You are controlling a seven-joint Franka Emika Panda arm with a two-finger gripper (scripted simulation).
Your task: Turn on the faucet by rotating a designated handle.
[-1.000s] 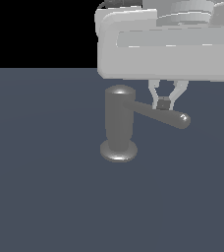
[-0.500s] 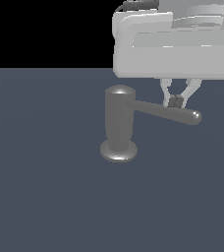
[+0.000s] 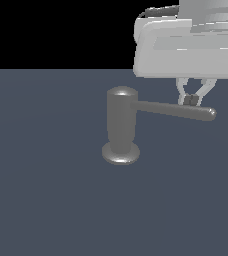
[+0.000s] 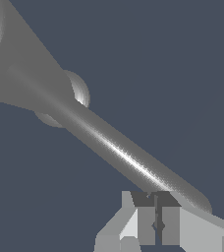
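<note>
The faucet (image 3: 121, 127) is a grey upright cylinder with a domed top and a flared base, standing mid-scene in the exterior view. Its handle (image 3: 175, 110), a long thin rod with a rounded end, sticks out toward the exterior view's right. My gripper (image 3: 190, 100) hangs just above the rod near its outer end, with its pads pressed together and nothing between them. In the wrist view the handle (image 4: 119, 150) runs diagonally from the faucet body (image 4: 15, 59) to the shut gripper (image 4: 155, 224), whose tips sit against the rod's end part.
A flat dark grey-blue surface (image 3: 46, 200) spreads under everything. The arm's pale wrist body (image 3: 188, 50) fills the upper part of the exterior view's right, above the handle.
My gripper has moved toward the exterior view's right, staying shut beside the rod. The handle's end has swung the same way and now reaches further right.
</note>
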